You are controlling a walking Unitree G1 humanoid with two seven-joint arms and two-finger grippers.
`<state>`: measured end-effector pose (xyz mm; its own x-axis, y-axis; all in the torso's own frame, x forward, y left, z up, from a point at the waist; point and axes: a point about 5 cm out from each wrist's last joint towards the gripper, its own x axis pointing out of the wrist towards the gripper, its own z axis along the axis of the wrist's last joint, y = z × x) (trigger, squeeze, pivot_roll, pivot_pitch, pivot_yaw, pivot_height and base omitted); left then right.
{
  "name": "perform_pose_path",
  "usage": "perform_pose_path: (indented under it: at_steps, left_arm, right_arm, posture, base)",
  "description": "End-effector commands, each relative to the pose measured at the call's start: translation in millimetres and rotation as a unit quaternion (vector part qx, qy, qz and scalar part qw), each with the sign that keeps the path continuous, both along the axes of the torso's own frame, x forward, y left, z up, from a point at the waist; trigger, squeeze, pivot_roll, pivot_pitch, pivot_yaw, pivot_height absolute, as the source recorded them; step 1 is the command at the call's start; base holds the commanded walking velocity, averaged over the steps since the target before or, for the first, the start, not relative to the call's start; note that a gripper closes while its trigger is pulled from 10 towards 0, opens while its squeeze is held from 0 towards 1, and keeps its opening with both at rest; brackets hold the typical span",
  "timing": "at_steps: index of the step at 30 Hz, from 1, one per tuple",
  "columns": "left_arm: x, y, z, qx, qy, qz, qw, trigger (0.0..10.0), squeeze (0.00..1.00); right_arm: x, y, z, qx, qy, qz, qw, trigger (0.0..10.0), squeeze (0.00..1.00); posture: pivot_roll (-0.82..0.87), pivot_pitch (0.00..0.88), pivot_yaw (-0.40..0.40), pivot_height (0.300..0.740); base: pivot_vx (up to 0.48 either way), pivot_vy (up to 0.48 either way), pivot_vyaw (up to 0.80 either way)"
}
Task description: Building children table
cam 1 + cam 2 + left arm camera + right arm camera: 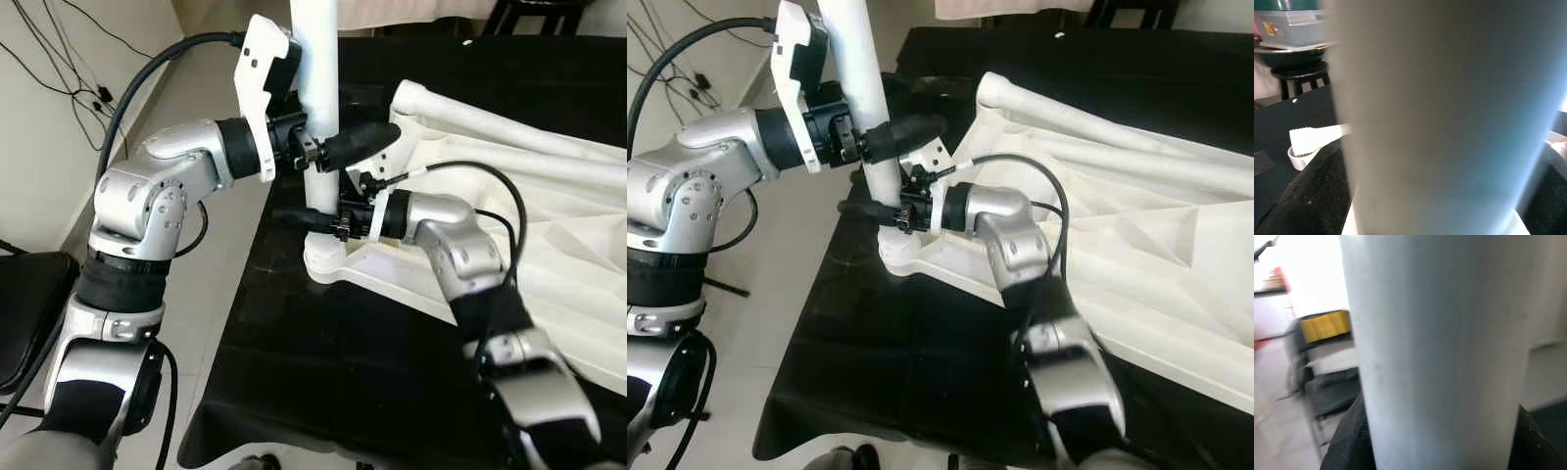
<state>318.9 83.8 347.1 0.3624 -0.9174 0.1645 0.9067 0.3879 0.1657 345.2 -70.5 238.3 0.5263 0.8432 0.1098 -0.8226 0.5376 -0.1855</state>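
Standing upright at upper centre of the head views, the white table leg [318, 108] is clamped by both pincers: left pincer [338, 147] higher, right pincer [312, 217] lower near the corner socket [328, 262] of the overturned white table frame [509, 196] on the black tabletop [323, 372], probably to steady it for seating.

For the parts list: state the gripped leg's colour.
White; the table leg shows best in the left eye view.

Both hands crowd the upright leg [318, 88]; black cloth [323, 382] lies bare.
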Motion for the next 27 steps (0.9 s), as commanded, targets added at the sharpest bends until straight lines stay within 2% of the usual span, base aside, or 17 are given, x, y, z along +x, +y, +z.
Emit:
perform_pose_path:
  at_steps: [1, 2, 3, 4, 5, 8, 14, 20, 21, 22, 23, 24, 27]
  left_arm:
    - [-4.6, -0.4, 1, 0.003, -0.003, 0.003, 1.000, 10.0, 0.00]
    - [-4.6, -0.4, 1, 0.003, -0.003, 0.003, 1.000, 10.0, 0.00]
    - [-6.0, -0.8, 2, 0.001, -0.001, 0.005, 1.000, 10.0, 0.00]
    - [-6.0, -0.8, 2, 0.001, -0.001, 0.005, 1.000, 10.0, 0.00]
    - [-7.0, -1.7, 1, 0.002, 0.000, 0.004, 1.000, 10.0, 0.00]
    - [-7.5, -3.9, 0, 0.009, -0.002, -0.004, 1.000, 10.0, 0.00]
    - [-5.7, -2.0, 0, 0.007, -0.004, -0.003, 1.000, 10.0, 0.00]
    - [-5.1, -0.8, -1, 0.012, -0.001, 0.002, 1.000, 10.0, 0.00]
    - [-5.2, -0.8, -1, 0.013, 0.001, 0.001, 1.000, 8.0, 0.00]
    - [-5.2, -0.9, -1, 0.012, 0.002, 0.000, 1.000, 1.4, 0.00]
    - [-5.2, -0.9, -1, 0.012, 0.002, 0.000, 1.000, 1.4, 0.00]
    - [-5.6, -1.4, -1, 0.013, 0.003, -0.005, 1.000, 0.0, 0.00]
    - [-6.0, -2.1, -2, 0.014, 0.004, -0.009, 1.000, 0.0, 0.00]
  right_arm:
    - [-15.3, 5.5, -43, -0.010, 0.058, -0.111, 0.992, 0.0, 0.00]
    - [-15.3, 5.5, -43, -0.010, 0.058, -0.111, 0.992, 0.0, 0.00]
    - [-27.7, 8.2, -54, -0.002, 0.065, -0.173, 0.983, 0.0, 0.00]
    - [-27.7, 8.2, -54, -0.002, 0.065, -0.173, 0.983, 0.0, 0.00]
    - [-33.3, 11.1, -57, 0.003, 0.065, -0.200, 0.978, 0.0, 0.00]
    - [-30.4, 19.2, -51, 0.018, 0.062, -0.186, 0.980, 0.0, 0.00]
    - [-28.1, 22.2, -46, 0.019, 0.052, -0.179, 0.982, 0.0, 0.00]
    - [-37.9, 28.3, -41, 0.017, 0.048, -0.186, 0.981, 0.0, 0.00]
    - [-40.4, 29.6, -40, 0.017, 0.047, -0.189, 0.981, 0.0, 0.00]
    - [-41.8, 30.5, -39, 0.016, 0.046, -0.190, 0.981, 0.0, 0.00]
    - [-41.8, 30.5, -39, 0.016, 0.046, -0.190, 0.981, 0.0, 0.00]
    - [-42.3, 30.9, -39, 0.015, 0.046, -0.188, 0.981, 0.0, 0.00]
    - [-42.5, 31.1, -39, 0.016, 0.046, -0.185, 0.982, 0.0, 0.00]
  posture:
    - [-0.02, 0.246, 0.050, 0.740]
    - [-0.02, 0.246, 0.050, 0.740]
    - [-0.03, 0.247, 0.064, 0.740]
    - [-0.03, 0.247, 0.064, 0.740]
    - [-0.03, 0.235, 0.067, 0.740]
    - [-0.03, 0.217, 0.064, 0.740]
    - [-0.03, 0.203, 0.077, 0.740]
    - [-0.02, 0.199, 0.080, 0.740]
    - [-0.02, 0.196, 0.079, 0.740]
    - [-0.02, 0.196, 0.079, 0.740]
    - [-0.02, 0.196, 0.079, 0.740]
    - [-0.02, 0.194, 0.079, 0.740]
    - [-0.03, 0.193, 0.078, 0.740]
  base:
    - [0.000, 0.000, 0.00]
    - [0.000, 0.000, 0.00]
    - [0.000, 0.000, 0.00]
    - [0.000, 0.000, 0.00]
    - [0.000, 0.000, 0.00]
    - [0.000, 0.000, 0.00]
    - [0.000, 0.000, 0.00]
    - [0.000, 0.000, 0.00]
    - [0.000, 0.000, 0.00]
    - [0.000, 0.000, 0.00]
    - [0.000, 0.000, 0.00]
    - [0.000, 0.000, 0.00]
    - [0.000, 0.000, 0.00]
